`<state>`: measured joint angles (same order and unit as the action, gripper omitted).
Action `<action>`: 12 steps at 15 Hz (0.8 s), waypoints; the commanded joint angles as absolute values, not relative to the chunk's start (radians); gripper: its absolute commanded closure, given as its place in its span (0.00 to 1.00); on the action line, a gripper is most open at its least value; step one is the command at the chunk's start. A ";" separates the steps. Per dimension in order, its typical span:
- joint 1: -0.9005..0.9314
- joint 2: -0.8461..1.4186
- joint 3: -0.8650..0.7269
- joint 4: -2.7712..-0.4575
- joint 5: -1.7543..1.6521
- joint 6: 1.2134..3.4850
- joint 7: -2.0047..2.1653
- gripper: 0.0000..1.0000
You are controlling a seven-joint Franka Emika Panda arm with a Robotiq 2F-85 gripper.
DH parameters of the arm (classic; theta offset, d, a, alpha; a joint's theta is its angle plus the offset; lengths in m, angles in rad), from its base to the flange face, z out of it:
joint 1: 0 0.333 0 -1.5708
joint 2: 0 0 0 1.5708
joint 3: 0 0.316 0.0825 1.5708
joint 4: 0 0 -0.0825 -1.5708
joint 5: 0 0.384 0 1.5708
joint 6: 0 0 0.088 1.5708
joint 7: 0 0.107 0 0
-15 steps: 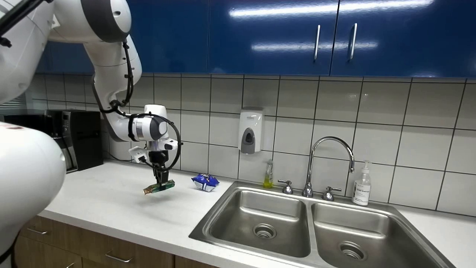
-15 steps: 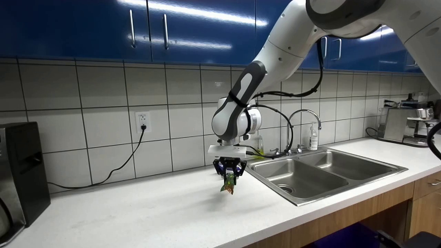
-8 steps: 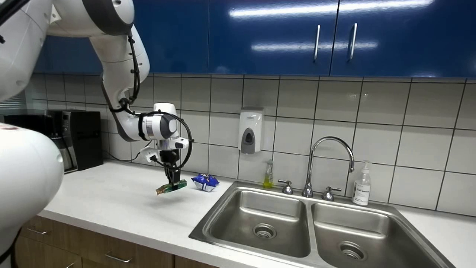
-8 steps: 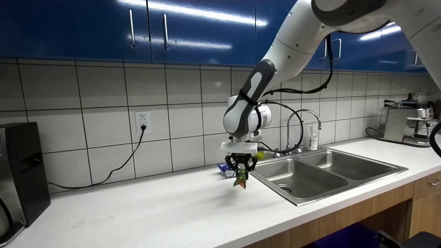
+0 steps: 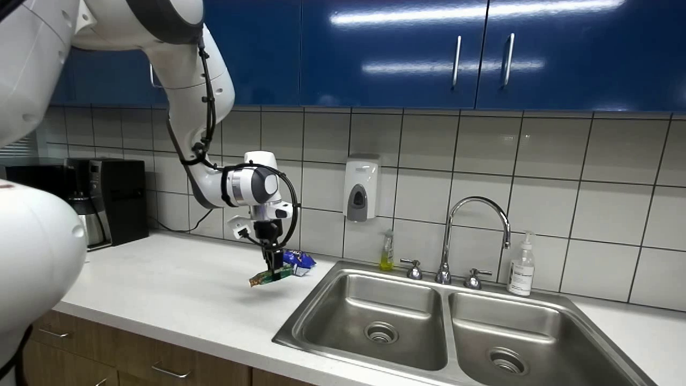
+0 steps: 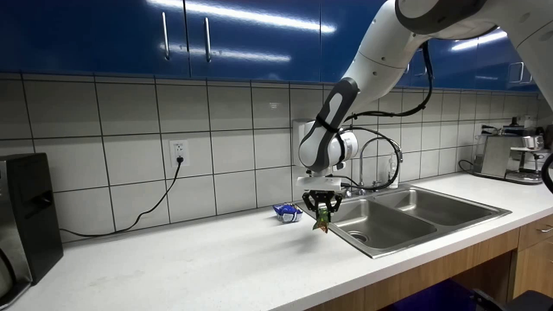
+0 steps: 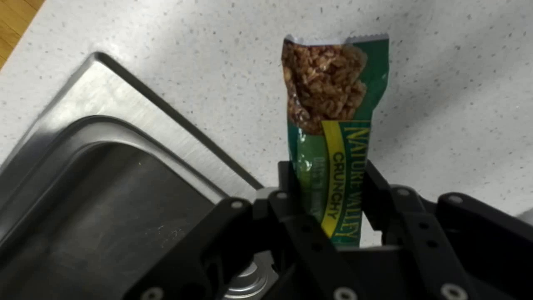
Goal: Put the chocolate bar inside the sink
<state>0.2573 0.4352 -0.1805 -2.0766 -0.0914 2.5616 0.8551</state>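
The chocolate bar, a green-wrapped bar (image 5: 261, 279) with a brownish-red end, is held in my gripper (image 5: 275, 272) above the counter. In an exterior view the bar (image 6: 321, 224) hangs just beside the sink's near edge (image 6: 375, 252). In the wrist view the bar (image 7: 329, 125) sits between both fingers of my gripper (image 7: 327, 179), which press on its sides; its lower end is hidden by the gripper. The two-basin steel sink (image 5: 295, 324) is to the right of the gripper; its corner rim (image 7: 120, 96) shows left of the bar in the wrist view.
A blue packet (image 6: 288, 212) lies on the counter near the wall, close behind the gripper. A curved faucet (image 5: 446, 252), a yellow spray bottle (image 5: 386, 256) and a pump bottle (image 5: 521, 273) stand behind the basins. A dispenser (image 5: 361, 185) and blue cabinets (image 5: 386, 53) are above.
My gripper has moved right towards the sink with the bar still in it. In one of the exterior views it now partly covers the blue packet; the packet has not moved.
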 commanded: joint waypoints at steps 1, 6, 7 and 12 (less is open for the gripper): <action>0.211 0.393 -0.178 -2.126 -0.112 2.598 0.840 0.84; 0.146 0.394 -0.165 -2.152 -0.096 2.674 0.705 0.84; 0.140 0.398 -0.172 -2.154 -0.098 2.686 0.683 0.84; 0.084 0.411 -0.183 -2.155 -0.076 2.728 0.556 0.84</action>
